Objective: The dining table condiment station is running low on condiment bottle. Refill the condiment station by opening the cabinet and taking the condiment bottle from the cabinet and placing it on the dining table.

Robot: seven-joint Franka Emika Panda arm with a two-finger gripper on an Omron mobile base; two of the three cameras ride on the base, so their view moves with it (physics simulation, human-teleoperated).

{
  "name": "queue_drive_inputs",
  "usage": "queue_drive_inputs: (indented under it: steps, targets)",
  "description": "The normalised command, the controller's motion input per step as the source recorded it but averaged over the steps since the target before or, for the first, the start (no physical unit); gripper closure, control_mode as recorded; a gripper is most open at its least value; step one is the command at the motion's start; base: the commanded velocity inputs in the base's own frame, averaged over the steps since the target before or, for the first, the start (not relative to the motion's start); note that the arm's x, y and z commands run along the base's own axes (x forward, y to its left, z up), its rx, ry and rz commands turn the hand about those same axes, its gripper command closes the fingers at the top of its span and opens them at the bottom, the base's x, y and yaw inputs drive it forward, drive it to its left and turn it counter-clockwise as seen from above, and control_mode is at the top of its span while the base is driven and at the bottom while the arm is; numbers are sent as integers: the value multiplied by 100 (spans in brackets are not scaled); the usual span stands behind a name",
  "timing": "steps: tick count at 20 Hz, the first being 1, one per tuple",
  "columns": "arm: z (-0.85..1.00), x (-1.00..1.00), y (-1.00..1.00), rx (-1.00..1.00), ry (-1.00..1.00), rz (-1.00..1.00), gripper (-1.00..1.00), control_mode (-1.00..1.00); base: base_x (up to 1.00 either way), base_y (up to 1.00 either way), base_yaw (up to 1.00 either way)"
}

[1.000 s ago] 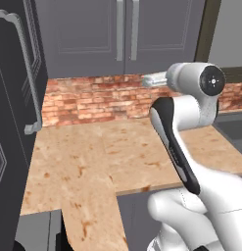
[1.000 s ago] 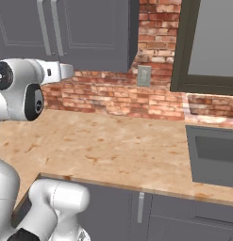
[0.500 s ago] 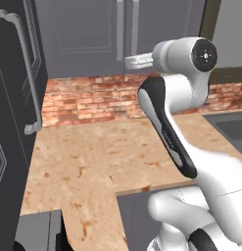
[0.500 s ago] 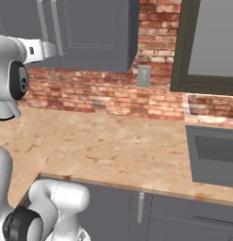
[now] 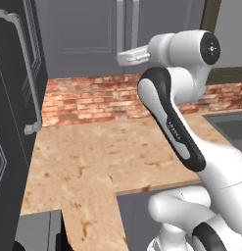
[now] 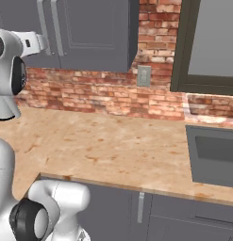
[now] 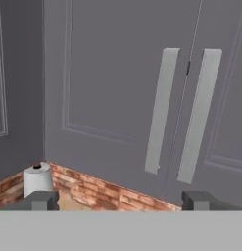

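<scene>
The cabinet (image 7: 112, 88) is a dark grey upper wall unit with both panelled doors shut. Its two long silver bar handles (image 7: 161, 110) hang side by side at the door seam, also seen as handles (image 5: 126, 24) and handles (image 6: 48, 26). My gripper (image 7: 121, 201) is open, fingertips (image 7: 41, 200) spread wide, facing the doors a short way off and slightly below and left of the handles. In the base views the raised gripper (image 5: 121, 58) (image 6: 40, 42) overlaps the handles' lower ends. The condiment bottle is hidden and the dining table is out of view.
A tall black unit with a curved grey handle (image 5: 24, 88) stands at the left. Below lies a mottled beige counter (image 5: 93, 157) with a brick backsplash (image 6: 104, 94), an outlet (image 6: 144, 76), a sink (image 6: 212, 155) and a white paper roll (image 7: 36, 179).
The arm has lifted and swung the hand from backsplash height up to the bottom of the cabinet doors, closer to the handles.
</scene>
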Motion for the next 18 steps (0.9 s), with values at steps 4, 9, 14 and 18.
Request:
queue_drive_inputs:
  steps: [4,9,14,18]
  targets:
    - [6,21,5,-2,4,2,-100,-100,0,0,0]
    - [7,37,0,-4,10,-7,-100,-100,0,0,0]
    - [0,39,0,-8,9,-12,-100,-100,0,0,0]
    - [0,37,4,-8,8,-12,-100,-100,0,0,0]
